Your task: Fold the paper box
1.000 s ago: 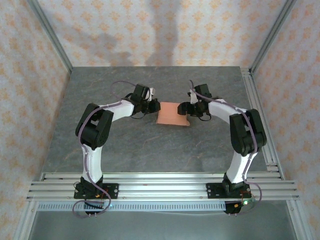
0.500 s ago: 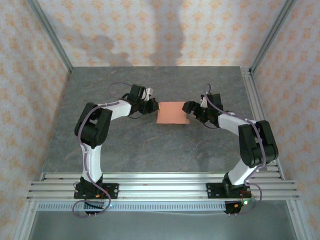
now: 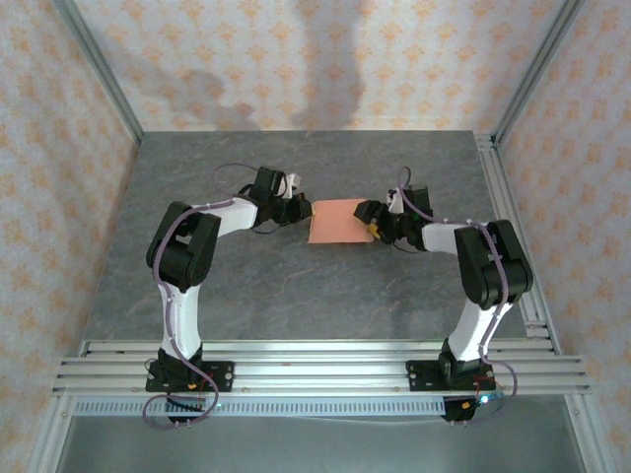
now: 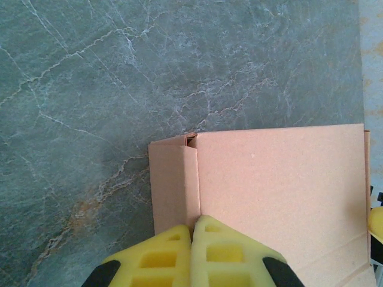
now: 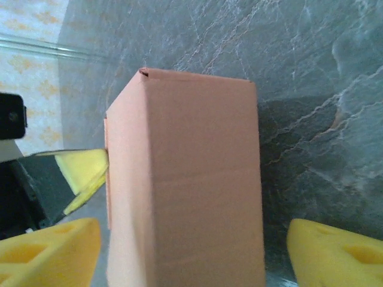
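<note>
The salmon-orange paper box lies mid-table as a small folded rectangular box. In the left wrist view its broad top panel meets a narrower side panel at a crease. My left gripper is shut, its yellow fingertips pressed together and resting on the box's left end where that crease runs in. My right gripper is at the box's right end and stands open. Its two yellow fingers straddle the box, the left one nearly touching and the other apart from it.
The grey marbled table has bare room in front of and behind the box. An aluminium rail runs along the right edge and more rails cross the near edge. Patterned walls enclose the back and sides.
My right arm swung out and came back, its gripper now straddling the box's right end. The left gripper stayed shut at the left end. The box barely shifted.
</note>
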`<state>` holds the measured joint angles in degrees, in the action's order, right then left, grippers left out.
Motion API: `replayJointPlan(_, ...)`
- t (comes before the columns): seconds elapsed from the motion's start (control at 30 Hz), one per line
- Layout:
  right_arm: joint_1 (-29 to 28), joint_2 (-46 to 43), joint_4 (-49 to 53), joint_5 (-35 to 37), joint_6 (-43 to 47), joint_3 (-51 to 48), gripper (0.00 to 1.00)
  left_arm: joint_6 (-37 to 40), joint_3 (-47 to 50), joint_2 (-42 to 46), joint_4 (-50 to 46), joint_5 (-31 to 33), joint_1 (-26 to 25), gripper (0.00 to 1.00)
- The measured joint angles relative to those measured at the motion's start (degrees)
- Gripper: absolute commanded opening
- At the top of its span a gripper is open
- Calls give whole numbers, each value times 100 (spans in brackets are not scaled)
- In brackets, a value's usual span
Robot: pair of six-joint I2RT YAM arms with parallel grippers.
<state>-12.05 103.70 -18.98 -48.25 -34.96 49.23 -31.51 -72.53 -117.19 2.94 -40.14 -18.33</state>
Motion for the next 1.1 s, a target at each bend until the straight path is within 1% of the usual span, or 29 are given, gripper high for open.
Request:
replayJointPlan(0.07, 0, 28, -149, -111, -151, 0, 64, 0, 2, 0, -2, 2, 0, 5)
replayJointPlan(0.13, 0, 31, -247, -190, -273, 4, 60, 0, 0, 0, -2, 4, 4, 6)
replayJointPlan(0.23, 0, 31, -337, -256, -363, 11, 52, -2, 0, -9, -2, 2, 35, 12)
replayJointPlan(0.3, 0, 31, -354, -284, -409, 11, 49, -7, 0, -9, -2, 4, 37, 23)
replayJointPlan(0.37, 0, 28, -361, -286, -439, 11, 46, -11, 55, -7, 61, 42, 37, 37)
replayJointPlan(0.43, 0, 26, -354, -284, -452, 11, 43, -9, 210, 33, 181, 136, 46, 49)
replayJointPlan(0.53, -2, -33, -291, -275, -485, 11, 42, 111, 511, 251, 245, 372, 39, 61)
replayJointPlan(0.57, 0, -72, -245, -264, -487, 11, 42, 184, 649, 378, 262, 494, 24, 75)
replayJointPlan(0.6, 0, -109, -219, -251, -490, 11, 42, 293, 787, 514, 273, 603, -4, 86)
replayJointPlan(0.63, 2, -164, -168, -234, -490, 11, 42, 387, 951, 695, 295, 767, -37, 89)
replayJointPlan(0.7, 11, -289, -79, -210, -494, 11, 42, 693, 1268, 1121, 367, 1220, -153, 91)
replayJointPlan(0.73, 20, -369, -17, -201, -496, 11, 42, 911, 1432, 1370, 442, 1517, -254, 99)
replayJointPlan(0.8, 57, -542, 90, -190, -511, 11, 42, 1451, 1744, 1873, 625, 2168, -575, 100)
replayJointPlan(0.87, 142, -761, 221, -188, -538, 11, 42, 2090, 2059, 2350, 938, 2815, -1027, 100)
replayJointPlan(0.9, 188, -866, 282, -190, -555, 11, 42, 2347, 2175, 2503, 1078, 3025, -1198, 100)
replayJointPlan(0.93, 240, -981, 354, -190, -557, 11, 42, 2774, 2354, 2686, 1327, 3287, -1449, 100)
replayJointPlan(1.03, 402, -1381, 621, -195, -575, 11, 42, 3899, 2876, 2970, 2076, 3928, -1932, 100)
replayJointPlan(1.1, 476, -1626, 787, -201, -581, 11, 42, 4638, 3093, 2992, 2352, 4299, -2170, 100)
